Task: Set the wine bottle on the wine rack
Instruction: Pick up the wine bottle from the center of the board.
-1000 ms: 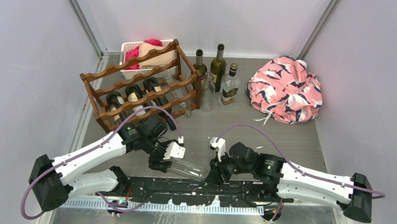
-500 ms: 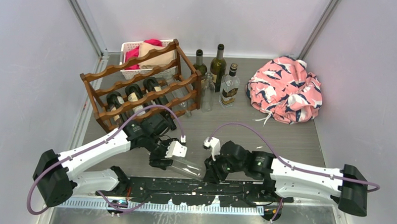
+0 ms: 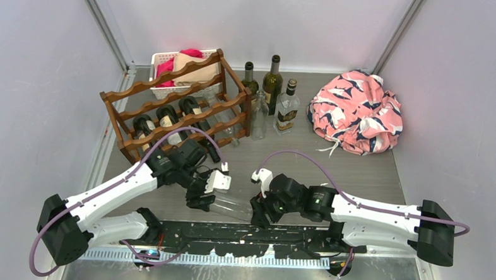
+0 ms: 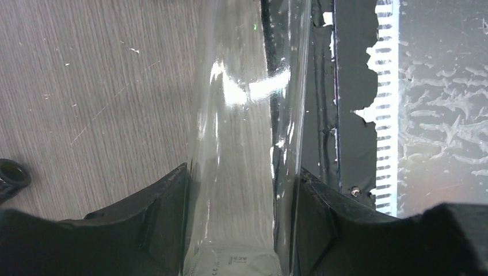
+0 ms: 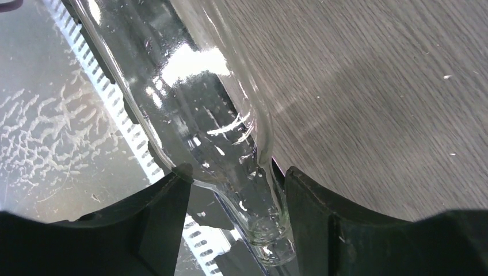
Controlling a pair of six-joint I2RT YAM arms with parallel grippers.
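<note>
A clear glass wine bottle [image 3: 233,207] lies nearly level just above the table's near edge, between my two arms. My left gripper [image 3: 204,198] is shut on its body; in the left wrist view both fingers press the glass [image 4: 241,144] on either side of my left gripper [image 4: 240,175]. My right gripper [image 3: 258,210] is open around the bottle's neck [image 5: 262,190]; the neck lies against one finger [image 5: 322,207], with a gap to the other. The dark reddish-brown wine rack [image 3: 177,105] stands at the back left, well apart from the bottle.
Several dark bottles [image 3: 170,121] lie in the rack's lower tiers. A white basket [image 3: 163,60] with cloth stands behind the rack. Standing bottles [image 3: 273,78] are at the back middle and a pink cloth bundle [image 3: 357,113] at the back right. A black base plate [image 3: 241,234] runs along the near edge.
My right gripper has opened wider around the bottle's neck. My left gripper has held the bottle about where it was.
</note>
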